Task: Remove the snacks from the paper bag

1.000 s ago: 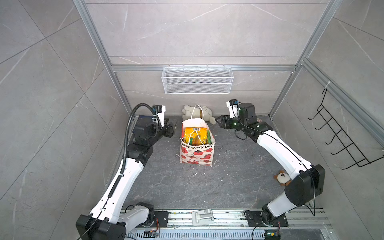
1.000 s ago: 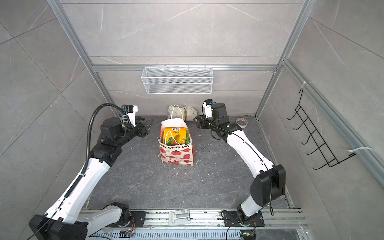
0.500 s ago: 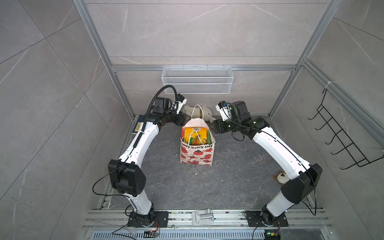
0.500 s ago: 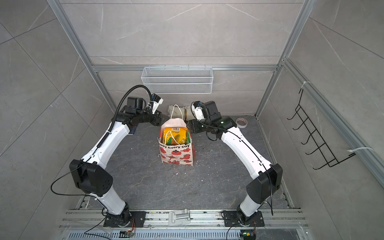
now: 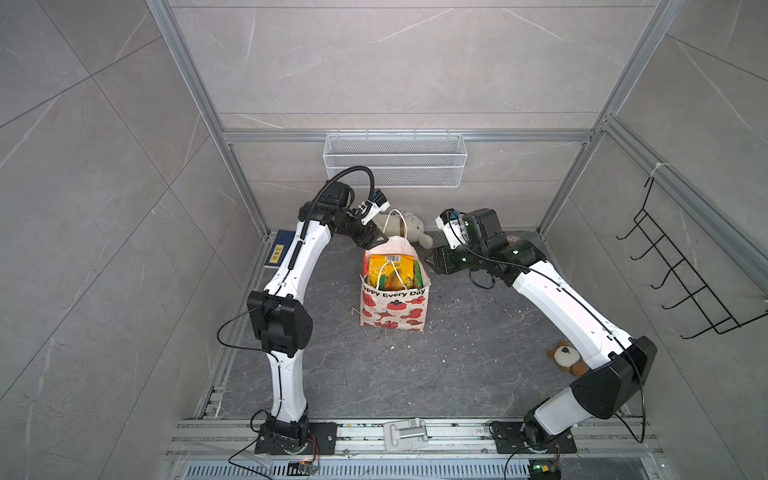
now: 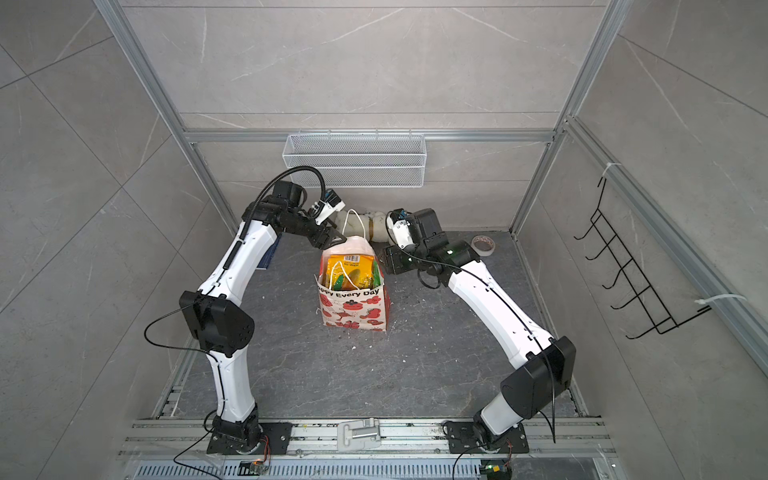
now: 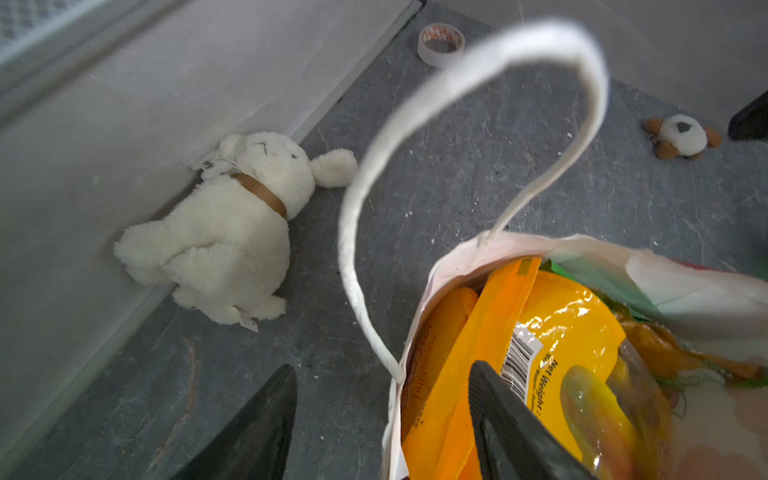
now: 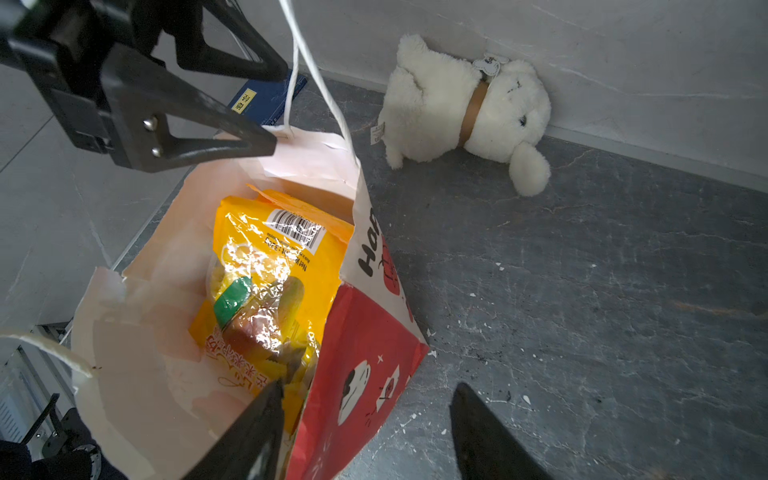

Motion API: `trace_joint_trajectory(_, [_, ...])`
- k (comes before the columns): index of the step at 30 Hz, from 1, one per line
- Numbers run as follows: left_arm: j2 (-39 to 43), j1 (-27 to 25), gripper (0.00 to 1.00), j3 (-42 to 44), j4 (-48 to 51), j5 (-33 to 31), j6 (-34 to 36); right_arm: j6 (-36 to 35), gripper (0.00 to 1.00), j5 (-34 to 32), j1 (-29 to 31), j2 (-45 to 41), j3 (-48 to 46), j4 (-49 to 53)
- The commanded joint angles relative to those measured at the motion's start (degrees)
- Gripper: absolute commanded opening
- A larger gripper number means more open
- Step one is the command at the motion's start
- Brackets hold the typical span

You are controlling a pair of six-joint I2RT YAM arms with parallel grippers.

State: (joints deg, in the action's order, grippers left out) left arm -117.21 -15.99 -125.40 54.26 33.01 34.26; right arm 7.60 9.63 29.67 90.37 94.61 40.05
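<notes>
Grey stone-look floor point(image 5: 415, 374), pale tiled walls point(image 5: 374, 62), paper bag point(image 5: 392, 309) mid-floor; left fingers point(image 7: 257, 428) and right fingers point(image 8: 482, 436) apart at its rim.

Bag mouth: the paper bag point(image 5: 392, 309) is open at the top, but the snacks point(image 5: 390, 270) fill most of it. I see bare inner wall on more than one side.
Cord handles: the rear handle point(image 7: 457, 70) arches high over the back rim. The front handle point(image 8: 39, 343) sits at the front rim.
Left gripper point(image 7: 382, 372): jaws apart astride the back rim, one finger over the packets and one outside.
Right gripper point(image 8: 368, 388): jaws apart astride the red side wall.
Behind the bag: the white plush toy point(image 5: 409, 227) lies against the back wall.
Corners: the blue book point(image 5: 277, 253) is back left, the tape roll point(image 6: 483, 244) back right.
Floor point(image 5: 395, 374): bare in front of the bag, so I have room there.
</notes>
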Motion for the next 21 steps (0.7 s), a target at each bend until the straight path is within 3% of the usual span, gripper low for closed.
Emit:
trace_joint_trajectory(1, [0.32, 0.26, 0.68, -1.48, 4.75, 4.58, 4.73, -1.31, 0.65, -0.43, 0.30, -0.99, -0.35, -1.57])
trace_joint_trajectory(3, [0.47, 0.25, 0.64, -0.58, 4.18, 4.99, 5.11, -1.40, 0.65, 0.23, 0.30, -0.49, -0.19, -2.08])
trace_joint_trajectory(6, [0.10, 0.25, 0.49, 0.05, 2.92, 3.96, 4.85, -1.56, 0.65, 1.80, 0.37, 0.50, 0.97, -1.57])
trace_joint_trajectory(12, [-0.91, 0.23, 0.41, -0.63, 3.02, 1.73, 5.16, -3.68, 0.64, 3.71, 1.36, -0.25, 0.69, -2.42])
trace_joint_trajectory(14, [-1.13, 0.18, 0.33, -0.94, 3.65, 1.64, 5.64, -4.05, 0.64, 4.22, 1.55, -0.87, -0.04, -3.33])
trace_joint_trajectory(19, [-1.77, 0.12, 0.31, -1.44, 4.72, 0.96, 6.52, -4.71, 0.64, 4.55, 1.88, -1.22, -0.07, -3.11])
trace_joint_trajectory(21, [-2.03, 0.08, 0.20, -1.86, 5.58, 1.15, 7.09, -4.61, 0.64, 4.61, 1.93, -1.33, -0.64, -3.79])
